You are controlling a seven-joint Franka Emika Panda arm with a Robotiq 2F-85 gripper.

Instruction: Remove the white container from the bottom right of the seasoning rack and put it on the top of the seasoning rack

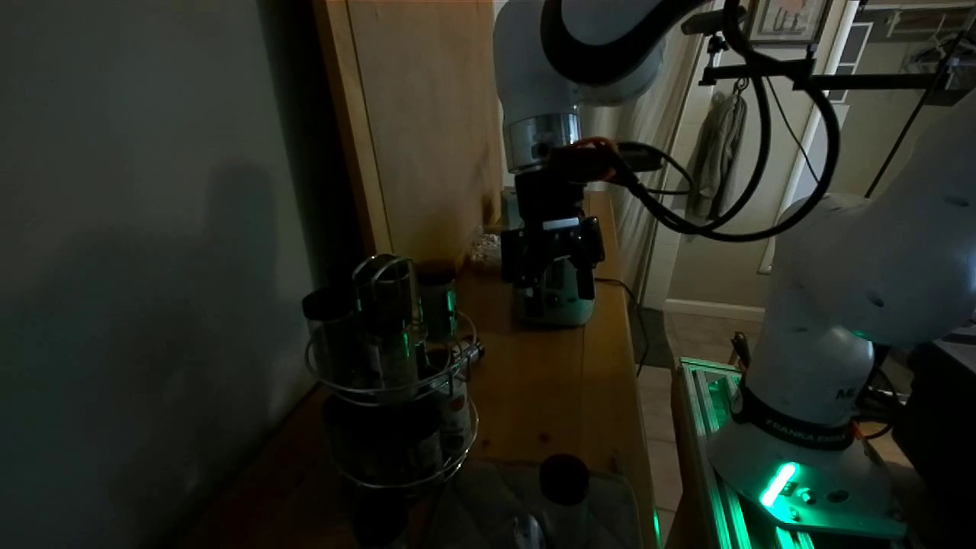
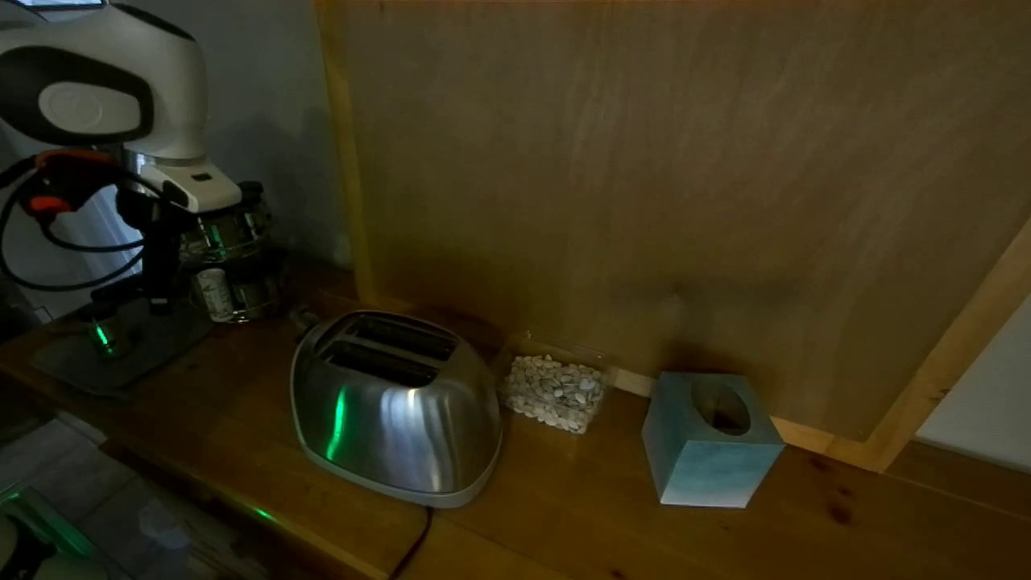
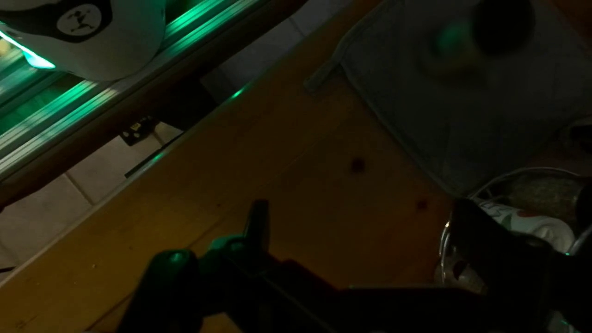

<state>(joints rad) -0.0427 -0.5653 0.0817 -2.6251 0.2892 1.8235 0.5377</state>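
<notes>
In an exterior view my pincer [image 1: 560, 299] hung above the counter [image 1: 534, 396], fingers [image 1: 585, 286] apart. The seasoning rack [image 1: 381, 399] stood near the wall [image 1: 152, 229]. The white container [image 1: 456, 415] sat in the rack's lower tier, on the right as seen there, under the upper ring. Dark-lidded jars [image 1: 437, 305] crowded the upper tier. A separate dark-capped jar [image 1: 564, 482] stood on a grey mat [image 1: 488, 496] beside the rack.

In an exterior view my wrist [image 2: 197, 185] and pincer hid part of the rack; the white container showed just past them. A metal toaster [image 2: 395, 427] stood on the counter between the rack and a clear box [image 2: 576, 354] of pale pieces [image 2: 556, 393]. A blue-green box [image 2: 713, 471] with an oval opening stood farther along.

In the wrist view the fingers were spread, with counter boards showing between. One of them crossed the rack's ring and overlapped the edge of the white container. The dark-capped jar looked blurred.
</notes>
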